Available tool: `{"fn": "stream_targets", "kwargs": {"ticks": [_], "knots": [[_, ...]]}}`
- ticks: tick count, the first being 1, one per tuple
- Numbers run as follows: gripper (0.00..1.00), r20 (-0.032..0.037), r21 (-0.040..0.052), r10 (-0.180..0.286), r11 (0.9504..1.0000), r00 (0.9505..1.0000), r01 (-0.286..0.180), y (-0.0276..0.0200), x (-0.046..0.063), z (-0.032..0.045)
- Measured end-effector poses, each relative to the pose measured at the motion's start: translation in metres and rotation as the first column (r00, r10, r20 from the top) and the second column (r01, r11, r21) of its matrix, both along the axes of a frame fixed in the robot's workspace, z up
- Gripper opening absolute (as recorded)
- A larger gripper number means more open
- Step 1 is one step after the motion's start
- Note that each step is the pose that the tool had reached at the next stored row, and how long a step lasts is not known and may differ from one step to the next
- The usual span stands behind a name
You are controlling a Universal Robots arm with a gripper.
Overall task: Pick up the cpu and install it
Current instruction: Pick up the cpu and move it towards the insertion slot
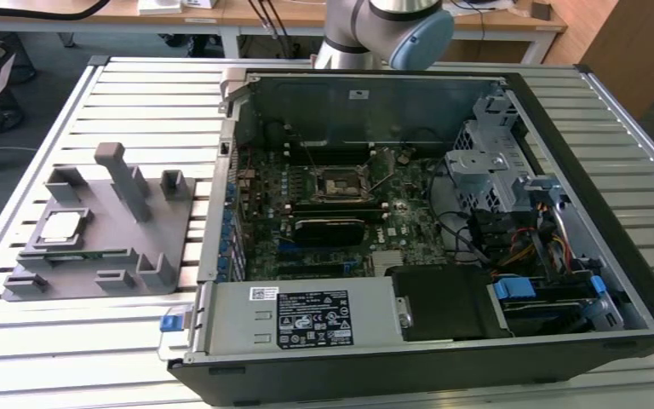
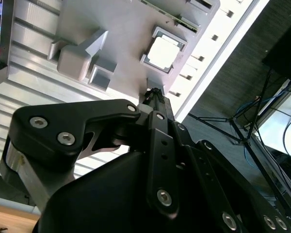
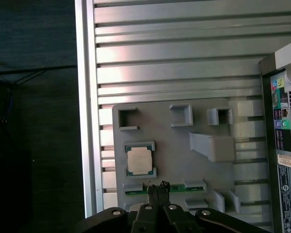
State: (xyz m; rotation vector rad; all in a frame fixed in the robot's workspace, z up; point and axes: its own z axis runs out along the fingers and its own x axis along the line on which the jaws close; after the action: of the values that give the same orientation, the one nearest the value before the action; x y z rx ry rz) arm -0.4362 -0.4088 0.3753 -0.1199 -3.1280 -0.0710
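Nearest, the gripper (image 3: 157, 186) hangs over the grey fixture (image 3: 177, 155), its fingers pinched together on nothing. Just past its tips, the cpu (image 3: 138, 161) lies flat in its pocket on that fixture, not yet picked up. Farther off, the socket (image 1: 339, 183) in the open computer case (image 1: 418, 366) looks empty, so pickup and installation both remain.

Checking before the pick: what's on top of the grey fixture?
The cpu lies in its square recess; a green memory stick sits in an edge slot. What's beneath the cpu is covered.
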Motion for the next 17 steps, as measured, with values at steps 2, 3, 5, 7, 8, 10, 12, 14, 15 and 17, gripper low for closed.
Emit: {"fn": "stream_targets", "kwargs": {"ticks": [2, 3, 5, 7, 8, 10, 12, 14, 15, 17], "knots": [[0.11, 0.0000, 0.0000, 0.000, 1.0000, 1.0000, 0.000, 0.0000, -0.0002, 0.0000], [0.11, 0.0000, 0.0000, 0.000, 1.0000, 1.0000, 0.000, 0.0000, -0.0002, 0.0000], [0.11, 0.0000, 0.0000, 0.000, 1.0000, 1.0000, 0.000, 0.0000, -0.0004, 0.0000], [0.11, 0.0000, 0.0000, 0.000, 1.0000, 1.0000, 0.000, 0.0000, -0.0038, -0.0001], [0.11, 0.0000, 0.0000, 0.000, 1.0000, 1.0000, 0.000, 0.0000, -0.0039, -0.0001], [0.11, 0.0000, 0.0000, 0.000, 1.0000, 1.0000, 0.000, 0.0000, -0.0043, -0.0001], [0.11, 0.0000, 0.0000, 0.000, 1.0000, 1.0000, 0.000, 0.0000, -0.0047, -0.0002], [0.11, 0.0001, 0.0001, 0.000, 1.0000, 1.0000, 0.000, 0.0000, -0.0050, -0.0003], [0.11, 0.0001, 0.0000, 0.000, 1.0000, 1.0000, 0.000, 0.0000, -0.0052, -0.0004], [0.11, 0.0000, 0.0000, 0.000, 1.0000, 1.0000, 0.000, 0.0000, -0.0055, -0.0011]]}}
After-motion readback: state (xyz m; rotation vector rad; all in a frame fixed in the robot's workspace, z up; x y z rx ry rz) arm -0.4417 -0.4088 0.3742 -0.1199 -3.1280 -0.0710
